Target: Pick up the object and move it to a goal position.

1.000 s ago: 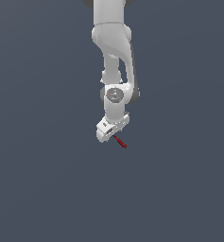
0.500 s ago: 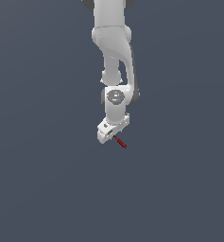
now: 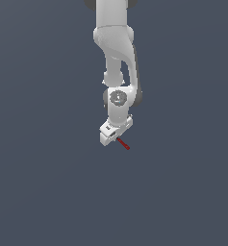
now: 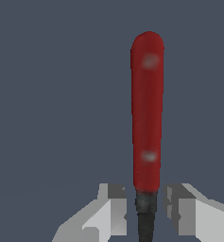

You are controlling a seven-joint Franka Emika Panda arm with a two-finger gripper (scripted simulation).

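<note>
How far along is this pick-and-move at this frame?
Done: the gripper is positioned at the red tool, its fingers flanking the black end. In hand: the grasp itself; small gaps show beside the shaft, so closure is unclear. Left: lifting and carrying to the goal, which no view marks.

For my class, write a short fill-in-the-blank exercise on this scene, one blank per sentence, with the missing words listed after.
1. The shaft of the stick is coloured ____.
2. The end of the stick that lies between the fingers is coloured ____.
3. In the exterior view, the stick points from the gripper toward that view's lower ____.
4. The number of robot arms in the exterior view is ____.

Missing words: red; black; right; one
</note>
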